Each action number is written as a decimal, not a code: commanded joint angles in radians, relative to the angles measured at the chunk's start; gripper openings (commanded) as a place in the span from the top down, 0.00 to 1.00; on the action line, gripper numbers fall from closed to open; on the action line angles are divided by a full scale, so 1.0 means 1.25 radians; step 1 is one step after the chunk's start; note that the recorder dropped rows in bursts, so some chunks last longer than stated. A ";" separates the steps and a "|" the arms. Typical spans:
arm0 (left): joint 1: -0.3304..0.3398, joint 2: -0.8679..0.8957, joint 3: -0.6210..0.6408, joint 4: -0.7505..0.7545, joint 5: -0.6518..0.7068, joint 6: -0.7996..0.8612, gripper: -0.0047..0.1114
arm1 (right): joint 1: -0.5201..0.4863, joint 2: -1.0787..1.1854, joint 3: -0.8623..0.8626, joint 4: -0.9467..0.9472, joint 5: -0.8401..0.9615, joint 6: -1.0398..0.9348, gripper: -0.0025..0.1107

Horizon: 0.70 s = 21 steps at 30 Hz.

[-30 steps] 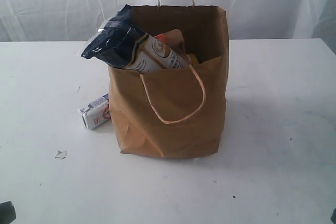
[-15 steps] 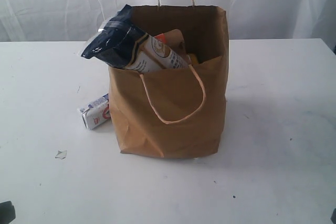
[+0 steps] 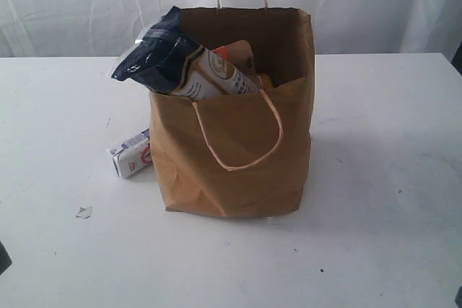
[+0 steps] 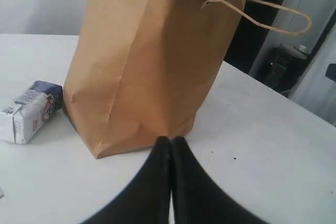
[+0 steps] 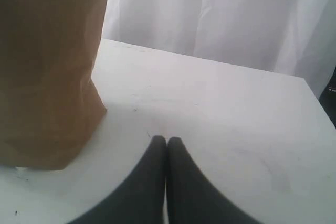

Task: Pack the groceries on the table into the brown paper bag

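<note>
The brown paper bag stands upright in the middle of the white table. A long dark-blue packet pokes out of its top on the left, with something orange and yellow behind it. A small white-blue carton lies on the table against the bag's left side, also in the left wrist view as the carton beside the bag. My left gripper is shut and empty, well above the table near the bag. My right gripper is shut and empty too, with the bag off to one side.
A small scrap lies on the table in front of the carton. White curtains hang behind the table. Dark equipment shows beyond the table edge in the left wrist view.
A dark shape at the bottom-left corner of the exterior view has shifted further out of frame. Bag, packet and carton have not moved.
</note>
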 commanded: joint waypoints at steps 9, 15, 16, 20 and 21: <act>-0.004 0.035 -0.137 -0.004 0.181 -0.107 0.96 | -0.002 -0.002 0.005 0.001 0.000 0.004 0.98; -0.004 0.249 -0.352 0.090 0.426 -0.109 0.96 | -0.002 -0.002 0.005 0.001 0.000 0.004 0.98; -0.004 0.291 -0.386 0.131 0.465 -0.109 0.96 | -0.002 -0.002 0.005 0.001 0.000 0.004 0.98; -0.004 0.451 -0.538 0.381 0.646 -0.203 0.96 | -0.002 -0.002 0.005 0.001 0.000 0.004 0.98; -0.004 0.494 -0.570 0.427 0.687 -0.210 0.96 | -0.002 -0.002 0.005 0.001 0.000 0.004 0.98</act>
